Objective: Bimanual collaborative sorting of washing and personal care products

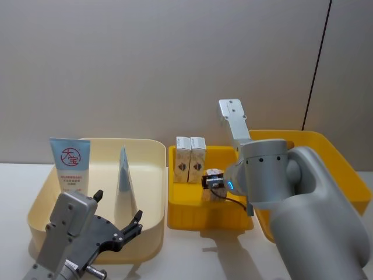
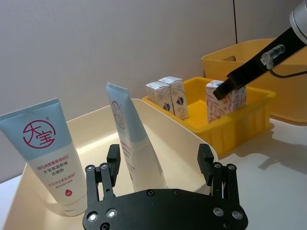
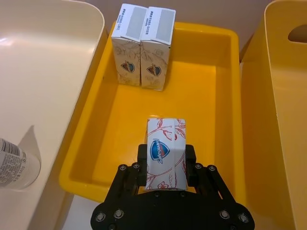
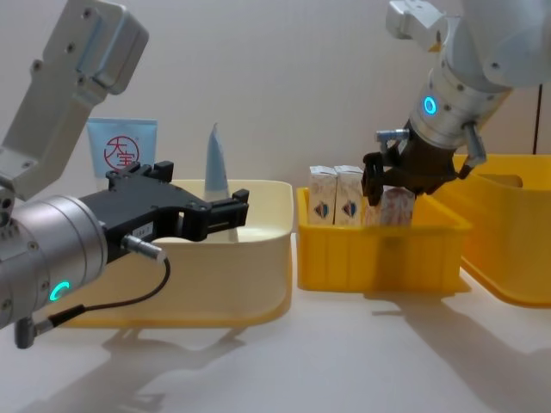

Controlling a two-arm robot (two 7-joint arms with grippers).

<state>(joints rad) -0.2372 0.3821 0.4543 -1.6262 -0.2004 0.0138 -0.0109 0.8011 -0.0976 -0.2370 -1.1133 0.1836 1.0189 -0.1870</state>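
Note:
Two cream cartons [image 1: 190,158] with blue-red emblems stand side by side at the far left of the small yellow bin [image 1: 210,221]. My right gripper [image 3: 166,165] is shut on a white red-printed carton [image 3: 166,148], held upright low inside that bin's near half. Two pale-blue-and-white squeeze tubes stand upright in the cream bin [image 1: 145,233]: one [image 1: 71,163] at its far left, one [image 1: 124,181] near its middle. My left gripper [image 1: 118,205] hovers open over the cream bin's front right, short of the middle tube [image 2: 129,139], with nothing between its fingers.
A large yellow bin [image 1: 344,163] stands to the right of the small yellow one, partly hidden by my right arm. The three bins sit close together on a white table [image 4: 362,361], with bare tabletop in front of them.

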